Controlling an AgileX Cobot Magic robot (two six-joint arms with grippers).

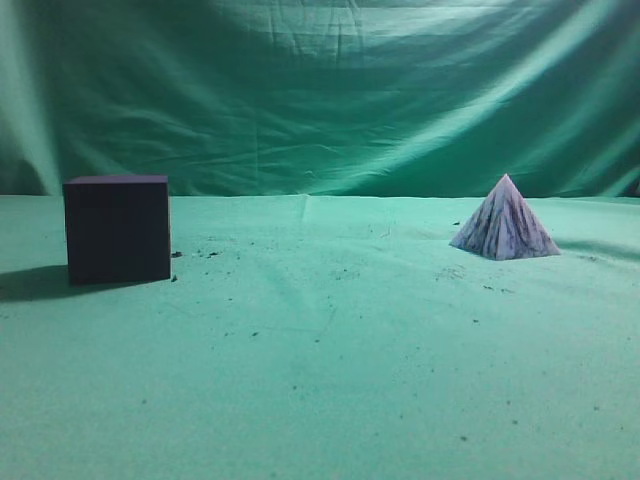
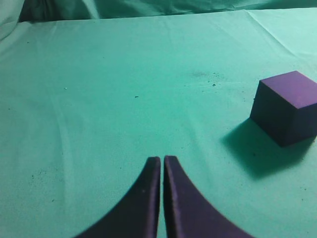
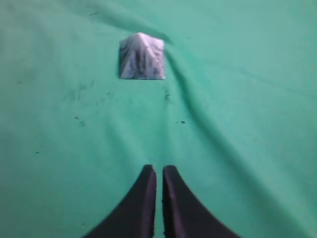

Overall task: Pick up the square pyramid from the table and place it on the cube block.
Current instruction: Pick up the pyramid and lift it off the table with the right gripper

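Right wrist view shows the right pincer (image 3: 158, 171) pressed together and holding nothing, with the square pyramid (image 3: 142, 57) at about 12 o'clock from it, sitting on the green tabletop (image 3: 247, 124). The left pincer (image 2: 162, 161) is pressed together too, with the cube block (image 2: 287, 106) at about 2 o'clock. I count one pyramid, one cube and two pincers; the pyramid's slanted sides could slip out of a squeeze, or it could land crooked and slide off.

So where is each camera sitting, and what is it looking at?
Exterior view: low, at table height, facing the backdrop; cube block left, square pyramid right; no robot parts.
Left wrist view: above the left gripper, looking down at the table; shares the cube.
Right wrist view: above the right gripper; shares the pyramid.
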